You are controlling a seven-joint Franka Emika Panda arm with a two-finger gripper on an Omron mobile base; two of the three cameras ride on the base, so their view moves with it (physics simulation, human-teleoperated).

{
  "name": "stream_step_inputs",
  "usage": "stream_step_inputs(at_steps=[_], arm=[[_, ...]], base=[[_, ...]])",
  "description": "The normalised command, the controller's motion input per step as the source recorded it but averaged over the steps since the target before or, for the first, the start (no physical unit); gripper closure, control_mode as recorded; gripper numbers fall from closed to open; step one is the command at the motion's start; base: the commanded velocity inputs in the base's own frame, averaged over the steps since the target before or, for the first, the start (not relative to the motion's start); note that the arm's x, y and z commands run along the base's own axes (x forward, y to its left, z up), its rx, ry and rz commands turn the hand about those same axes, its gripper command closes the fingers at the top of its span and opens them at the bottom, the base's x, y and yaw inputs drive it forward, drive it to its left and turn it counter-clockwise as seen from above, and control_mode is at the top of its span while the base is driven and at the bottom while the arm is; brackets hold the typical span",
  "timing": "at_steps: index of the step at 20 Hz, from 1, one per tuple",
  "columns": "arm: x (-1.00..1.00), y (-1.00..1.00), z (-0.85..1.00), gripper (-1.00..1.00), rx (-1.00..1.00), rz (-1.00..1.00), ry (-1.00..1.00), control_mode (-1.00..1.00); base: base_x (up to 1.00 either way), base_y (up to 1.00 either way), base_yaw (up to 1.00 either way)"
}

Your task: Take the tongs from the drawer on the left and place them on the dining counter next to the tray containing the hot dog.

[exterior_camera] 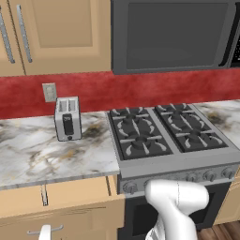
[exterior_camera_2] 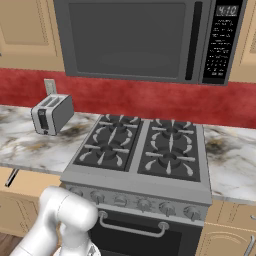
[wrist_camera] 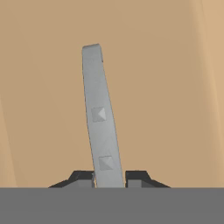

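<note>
Tongs point(wrist_camera: 99, 118), long axis running bottom to top of frame, clamped at their near end between closed gripper point(wrist_camera: 109, 178) fingers, above drawer point(wrist_camera: 166, 87) floor.

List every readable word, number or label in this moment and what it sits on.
"4:10" on the clock display of the microwave, at the top of its control panel.
Button labels on that control panel: too small and blurred to read.
The toaster, the stove knobs and the tongs carry no legible text.
</note>
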Motion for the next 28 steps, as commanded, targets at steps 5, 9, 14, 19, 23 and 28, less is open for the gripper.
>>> stream_step_inputs(at_steps=[5, 9, 14, 19, 23, 28], arm=[[-0.38, 0.00, 0.00, 1.00, 0.00, 0.00, 0.00, -1.00], [-0.36, 0.00, 0.00, 1.00, 0.00, 0.00, 0.00, -1.00], [-0.31, 0.00, 0.00, 1.00, 0.00, 0.00, 0.00, -1.00], [-0.25, 0.00, 0.00, 1.00, 0.00, 0.00, 0.00, -1.00], [-0.04, 0.00, -0.03, 1.00, 0.00, 0.00, 0.00, -1.00], [0.00, 0.00, 0.00, 1.00, 0.00, 0.00, 0.00, -1.00]], base=[[0.00, 0.00, 0.00], [0.00, 0.00, 0.00], [0.00, 0.00, 0.00], [0.00, 0.00, 0.00], [0.00, 0.00, 0.00], [0.00, 0.00, 0.00]])
